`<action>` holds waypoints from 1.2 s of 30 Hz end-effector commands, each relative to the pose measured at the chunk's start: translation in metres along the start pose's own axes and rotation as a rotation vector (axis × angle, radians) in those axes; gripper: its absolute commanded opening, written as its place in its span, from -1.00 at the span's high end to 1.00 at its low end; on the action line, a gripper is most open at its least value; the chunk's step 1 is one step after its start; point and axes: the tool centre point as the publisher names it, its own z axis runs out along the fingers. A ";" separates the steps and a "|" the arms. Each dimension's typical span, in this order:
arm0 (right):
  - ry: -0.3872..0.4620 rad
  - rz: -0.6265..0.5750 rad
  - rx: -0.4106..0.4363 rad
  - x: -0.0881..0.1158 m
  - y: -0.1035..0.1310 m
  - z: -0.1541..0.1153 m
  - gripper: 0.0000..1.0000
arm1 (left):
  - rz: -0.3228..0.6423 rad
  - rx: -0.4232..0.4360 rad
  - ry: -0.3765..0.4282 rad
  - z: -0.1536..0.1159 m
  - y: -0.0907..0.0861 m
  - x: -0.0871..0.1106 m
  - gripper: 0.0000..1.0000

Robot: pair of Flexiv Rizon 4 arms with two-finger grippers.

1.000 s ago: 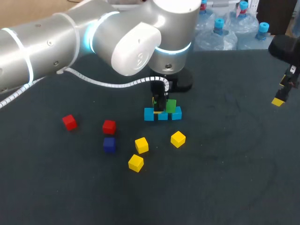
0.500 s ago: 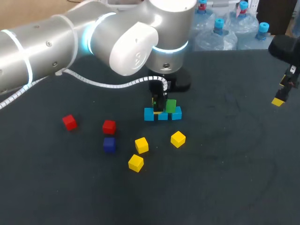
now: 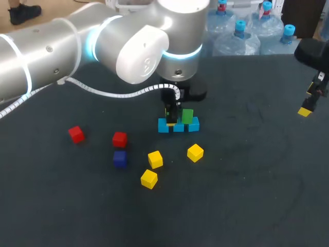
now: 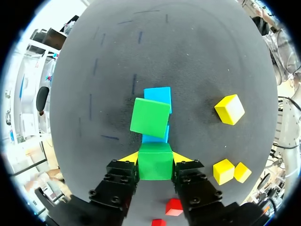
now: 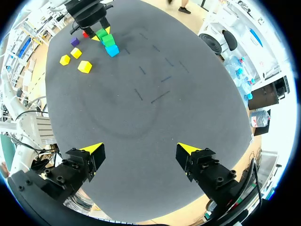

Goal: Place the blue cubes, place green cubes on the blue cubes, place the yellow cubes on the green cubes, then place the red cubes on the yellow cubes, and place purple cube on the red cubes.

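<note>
Green layer in hand, about half done. On the desk [image 3: 247, 195], three blue cubes [image 3: 163, 125] in a row, with one green cube [image 3: 187, 116] already sitting on the right part of that row, slightly askew.

Clamped from both sides on a second green cube [image 4: 155, 165]: the fingers of the left gripper [image 4: 155, 158], poised over the left part of the blue row, just beside the first green. Cannot tell whether already resting on the blue.

Next, most likely: lower until seated square, without nudging the neighbour, then spread the fingers and lift straight up.

After that, on to the yellow cubes [image 3: 155, 159], nearer on the desk. Untouched at left: red cubes [image 3: 120, 139] and purple cube [image 3: 120, 158]. At far right, well apart: right gripper [image 5: 141, 150], fingers apart, holding nothing.
</note>
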 end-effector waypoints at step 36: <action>-0.001 -0.001 -0.001 0.000 -0.001 0.001 -1.00 | 0.003 0.045 -0.007 0.005 0.004 -0.001 1.00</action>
